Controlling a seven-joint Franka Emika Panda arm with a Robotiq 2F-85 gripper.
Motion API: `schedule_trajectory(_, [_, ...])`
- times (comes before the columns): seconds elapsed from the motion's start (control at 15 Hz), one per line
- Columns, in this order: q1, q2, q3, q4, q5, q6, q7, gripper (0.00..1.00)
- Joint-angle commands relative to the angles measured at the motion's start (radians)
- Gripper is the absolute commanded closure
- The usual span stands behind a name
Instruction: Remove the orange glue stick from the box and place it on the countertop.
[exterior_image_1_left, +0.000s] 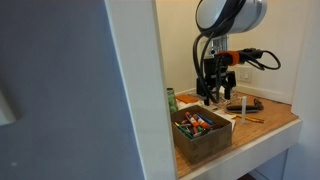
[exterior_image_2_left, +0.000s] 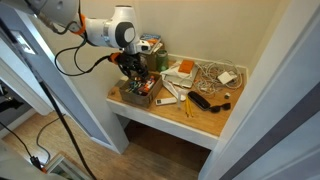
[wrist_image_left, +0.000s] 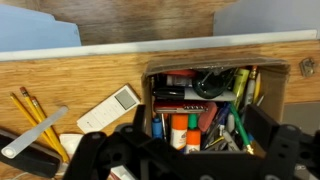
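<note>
- Orange at its upper end and whitish below, the orange glue stick (wrist_image_left: 178, 130) lies tilted on its side in the box (wrist_image_left: 274, 88). It is packed in among markers and pens, with a red-tipped one just beside it.
- The box sits on the countertop (exterior_image_1_left: 272, 116), close to the pale front edge.
- In the wrist view the gripper (wrist_image_left: 185, 165) hangs over the box with its fingers spread wide and nothing between them. Both exterior views show the gripper (exterior_image_1_left: 218, 90) (exterior_image_2_left: 135, 68) above the box contents, not touching them.
- The stick is probably light and stiff, a smooth plastic cylinder that could slip or twist in a loose pinch. It does not look fragile.
- The best hold is likely across the round body just under the orange end, the only part lying free of its neighbours.
- The fingers would need to narrow before going down, since the pens are tightly packed and could get pushed or lifted along.
- Laid on its side on the wood, it may roll.
</note>
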Motion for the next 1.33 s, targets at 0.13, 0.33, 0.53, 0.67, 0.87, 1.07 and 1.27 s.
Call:
schedule_trajectory(0.13, [0.020,0.076,-0.013,-0.072,0.025,0.298,-0.002,0.00])
schedule_trajectory(0.33, [0.029,0.121,-0.015,-0.094,0.024,0.443,0.015,0.00])
schedule_trajectory(0.53, [0.051,0.160,-0.033,-0.104,0.002,0.551,0.049,0.00])
schedule_trajectory(0.67, [0.077,0.181,-0.063,-0.108,-0.028,0.608,0.071,0.00])
schedule_trajectory(0.87, [0.066,0.180,-0.052,-0.102,0.011,0.570,0.022,0.00])
schedule_trajectory(1.07, [0.081,0.187,-0.077,-0.095,-0.015,0.579,0.048,0.00])
schedule_trajectory(1.27, [0.113,0.200,-0.125,-0.094,-0.063,0.600,0.082,0.00])
